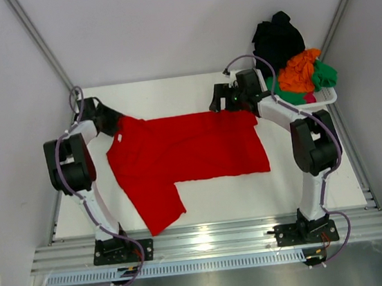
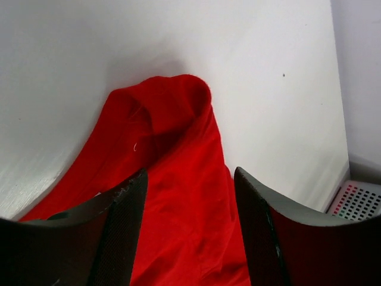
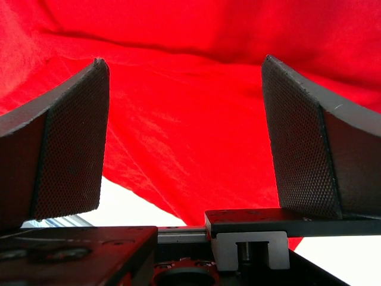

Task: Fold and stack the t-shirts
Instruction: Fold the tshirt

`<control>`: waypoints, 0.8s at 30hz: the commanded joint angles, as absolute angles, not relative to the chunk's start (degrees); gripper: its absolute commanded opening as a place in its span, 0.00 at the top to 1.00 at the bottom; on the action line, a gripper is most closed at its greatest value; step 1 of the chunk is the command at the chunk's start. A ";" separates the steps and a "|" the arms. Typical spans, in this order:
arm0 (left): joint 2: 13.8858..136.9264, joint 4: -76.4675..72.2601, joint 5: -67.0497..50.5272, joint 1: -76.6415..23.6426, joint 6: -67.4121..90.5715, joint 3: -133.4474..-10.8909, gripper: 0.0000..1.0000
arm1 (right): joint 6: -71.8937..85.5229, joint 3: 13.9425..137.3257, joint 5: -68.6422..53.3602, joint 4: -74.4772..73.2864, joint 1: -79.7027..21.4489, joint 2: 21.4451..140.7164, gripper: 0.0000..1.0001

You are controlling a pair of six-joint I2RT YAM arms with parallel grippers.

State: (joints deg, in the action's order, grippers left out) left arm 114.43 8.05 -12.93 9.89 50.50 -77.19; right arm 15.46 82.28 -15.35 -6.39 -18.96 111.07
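**Item: red t-shirt, spread for folding, a pincer at each far corner**

1. Near flap [image 1: 159,210]. One part of the red t-shirt [image 1: 192,150] runs toward the arm bases, well short of and between both pincers. It lies flat on the tabletop [image 1: 308,184].

2. Red t-shirt, main body. Spread across the tabletop between the two pincers, its long edge running from one to the other. Mostly smooth, with a few shallow creases.

3. Left pincer [image 2: 190,173]. Released, jaws apart, nothing gripped. The cloth lies under and between the fingers, and a bunched corner [image 2: 178,107] rises just beyond the fingertips.

4. Right pincer [image 3: 184,62]. Released, jaws spread wide, at the shirt's opposite far corner. Red cloth fills the view beyond the fingertips; none is pinched.

5. Handling note (judgement). The step in hand looks like taking both far corners for the first fold. Each pincer should close on the edge itself, through both layers, not on a loose wrinkle. The left corner is rumpled and wants a deeper bite. Lifting both sides level would keep the fold line straight.

6. White basket [image 1: 328,98]. On the far side of the right pincer, just beside it. It holds unfolded shirts heaped above the rim: black t-shirt [image 1: 277,38] on top at the back, orange t-shirt [image 1: 300,70] in front, green t-shirt [image 1: 323,74] alongside. No folded stack is on show yet.
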 commanded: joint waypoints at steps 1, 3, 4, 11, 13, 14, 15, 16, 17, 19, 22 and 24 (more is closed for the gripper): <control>115.93 6.07 -15.20 9.84 52.64 -79.45 0.37 | 16.00 85.25 -14.59 -6.86 -19.25 112.23 0.05; 116.98 5.71 -15.64 9.93 53.26 -79.71 0.37 | 16.08 85.25 -14.33 -6.94 -19.16 112.24 0.05; 117.24 5.63 -15.73 9.84 53.44 -79.80 0.38 | 16.08 85.25 -14.33 -6.94 -19.16 112.24 0.05; 119.18 4.48 -16.70 9.93 54.23 -80.95 0.43 | 15.91 85.17 -13.98 -7.64 -19.16 111.89 0.05; 119.71 4.31 -17.31 10.02 54.32 -81.38 0.50 | 15.82 85.08 -13.71 -7.73 -19.25 111.80 0.05; 119.88 4.22 -17.49 10.02 54.32 -81.65 0.53 | 15.73 85.08 -13.62 -7.82 -19.25 111.71 0.05; 120.14 4.39 -17.58 10.02 54.40 -81.65 0.55 | 15.73 85.08 -13.62 -7.91 -19.25 111.71 0.05; 120.15 4.31 -17.58 10.02 54.32 -81.65 0.58 | 15.73 84.99 -13.45 -8.00 -19.16 111.62 0.05; 120.15 4.22 -17.67 10.02 54.32 -81.74 0.61 | 15.65 84.90 -13.45 -8.09 -19.25 111.62 0.05; 120.76 5.18 -18.10 10.11 54.14 -82.18 0.61 | 15.64 84.81 -13.36 -8.09 -19.16 111.53 0.05; 121.72 6.41 -18.72 10.19 53.88 -83.67 0.61 | 15.64 84.46 -13.27 -8.09 -19.16 111.36 0.05; 122.08 7.03 -19.07 10.28 53.88 -84.20 0.65 | 15.56 84.20 -13.18 -8.17 -19.25 111.27 0.05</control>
